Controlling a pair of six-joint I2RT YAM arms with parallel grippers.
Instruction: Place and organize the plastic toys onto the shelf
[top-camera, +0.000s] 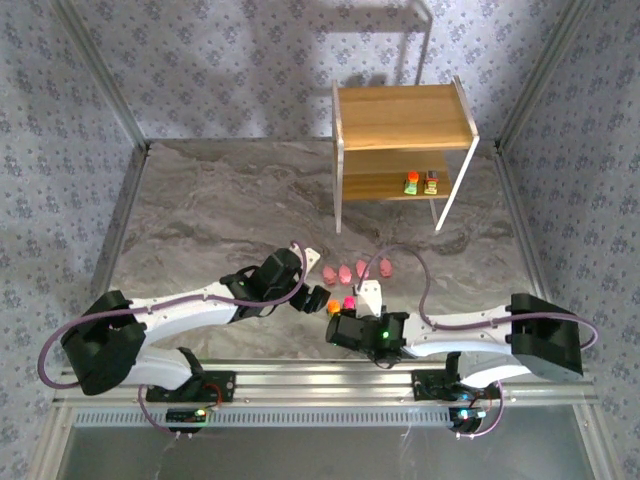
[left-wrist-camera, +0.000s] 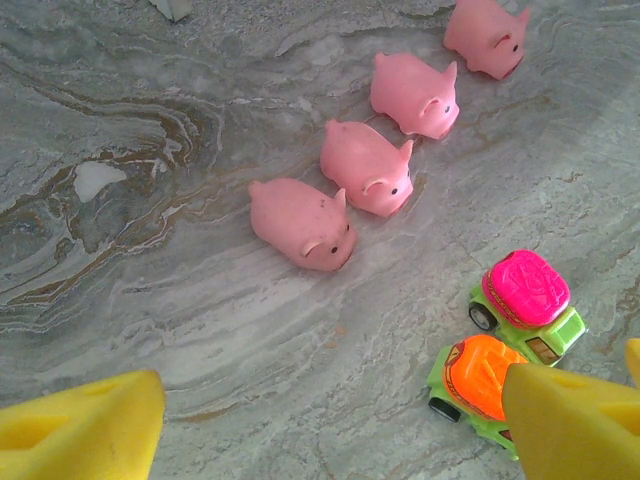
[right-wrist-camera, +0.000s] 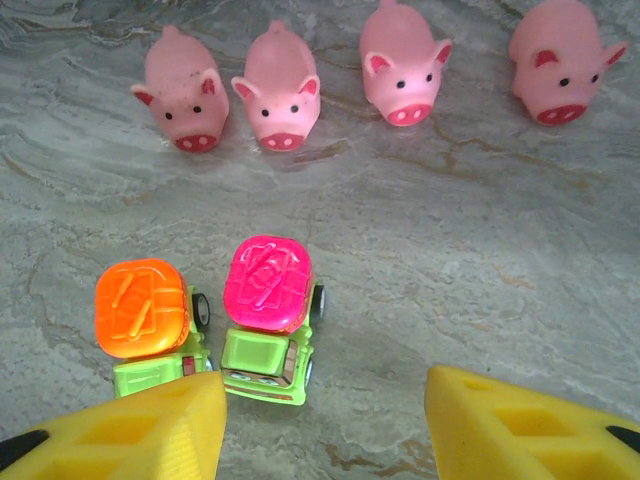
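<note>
Lining marble table, four pigs, two trucks nearby

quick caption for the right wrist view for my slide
Open right gripper facing an orange-topped truck and a pink-topped truck, four pink pigs lined up behind on the marble table.

Two blocky toys stand on the shelf, lower board.

Bright, diffuse light; faint soft shadows beneath the pink pigs; the yellow fingertips nearest the lens are slightly blurred.
</note>
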